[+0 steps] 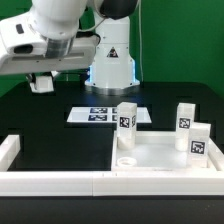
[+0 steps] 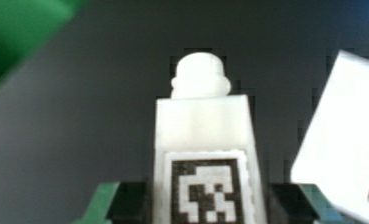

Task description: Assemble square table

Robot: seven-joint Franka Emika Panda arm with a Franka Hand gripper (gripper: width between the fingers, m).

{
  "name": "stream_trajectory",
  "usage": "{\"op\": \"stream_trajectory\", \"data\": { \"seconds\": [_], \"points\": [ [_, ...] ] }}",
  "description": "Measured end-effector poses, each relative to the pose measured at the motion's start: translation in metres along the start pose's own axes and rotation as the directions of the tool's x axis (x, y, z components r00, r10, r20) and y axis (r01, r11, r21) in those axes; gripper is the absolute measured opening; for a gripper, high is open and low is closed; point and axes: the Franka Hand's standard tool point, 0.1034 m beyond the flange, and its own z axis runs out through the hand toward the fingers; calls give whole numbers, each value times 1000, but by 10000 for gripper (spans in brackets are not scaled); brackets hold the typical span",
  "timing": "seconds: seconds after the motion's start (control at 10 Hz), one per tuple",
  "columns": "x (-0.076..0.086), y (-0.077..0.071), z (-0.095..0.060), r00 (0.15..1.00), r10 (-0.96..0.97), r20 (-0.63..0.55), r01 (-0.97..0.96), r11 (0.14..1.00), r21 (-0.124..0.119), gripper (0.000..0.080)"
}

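The white square table top (image 1: 160, 152) lies at the exterior view's right, rim up. Three white tagged legs stand on it: one at its far left corner (image 1: 127, 118), one at the far right (image 1: 186, 115) and one nearer on the right (image 1: 200, 143). My gripper (image 1: 42, 82) hangs high at the exterior view's left, well away from the top. In the wrist view my gripper (image 2: 206, 205) is shut on a fourth white leg (image 2: 202, 125); its tag faces the camera and its rounded peg points away. The fingertips (image 2: 135, 205) press its sides.
The marker board (image 1: 100, 113) lies flat behind the table top. Long low white border walls run along the front (image 1: 60, 182) and the left (image 1: 9, 150). The robot's white base (image 1: 110, 65) stands at the back. A blurred white shape (image 2: 341, 130) shows beside the held leg.
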Motion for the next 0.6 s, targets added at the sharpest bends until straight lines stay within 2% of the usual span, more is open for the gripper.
{"op": "stream_trajectory", "data": {
  "seconds": [0.1,0.2,0.3,0.4,0.5,0.6],
  "points": [
    [7,-8,-21,999,25,-38,-24,1000,11,290],
    [26,-11,-56,994,63,-91,-63,998,-4,290],
    [48,-12,-82,981,107,-162,-110,994,-7,290],
    [60,-9,-106,970,131,-204,-139,990,-23,290],
    [65,-3,-124,963,129,-236,-141,990,-33,290],
    [71,3,-127,943,116,-312,-139,989,-53,290]
  ]
}}
